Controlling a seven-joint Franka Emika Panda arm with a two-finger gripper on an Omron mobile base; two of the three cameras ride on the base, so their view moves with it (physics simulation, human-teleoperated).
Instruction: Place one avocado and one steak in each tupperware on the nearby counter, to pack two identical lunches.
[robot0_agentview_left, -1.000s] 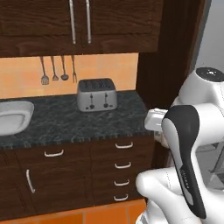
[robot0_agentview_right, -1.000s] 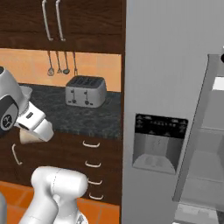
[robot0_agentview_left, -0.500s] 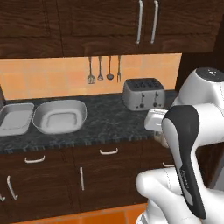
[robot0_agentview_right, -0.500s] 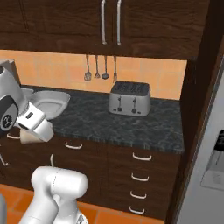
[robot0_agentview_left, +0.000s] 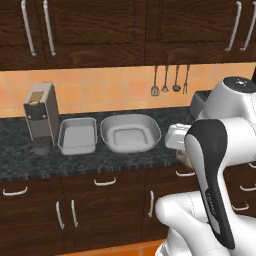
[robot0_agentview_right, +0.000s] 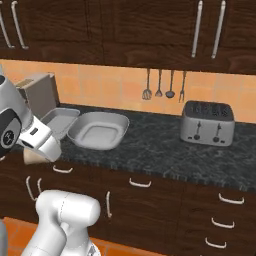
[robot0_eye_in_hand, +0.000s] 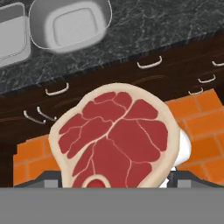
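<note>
The base is rolling along the counter (robot0_agentview_left: 20, 165), bringing both tupperware (robot0_agentview_left: 131, 132) into sight ahead of the gripper (robot0_eye_in_hand: 118, 186), which is gripping a raw steak (robot0_eye_in_hand: 114, 138) in wide-spread fingers.

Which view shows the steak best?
The hand view: the steak faces the camera in full, red meat with a pale fat rim, in front of the gripper. The left base view gives just a pale sliver behind the arm; the right base view, a beige edge under the hand.
</note>
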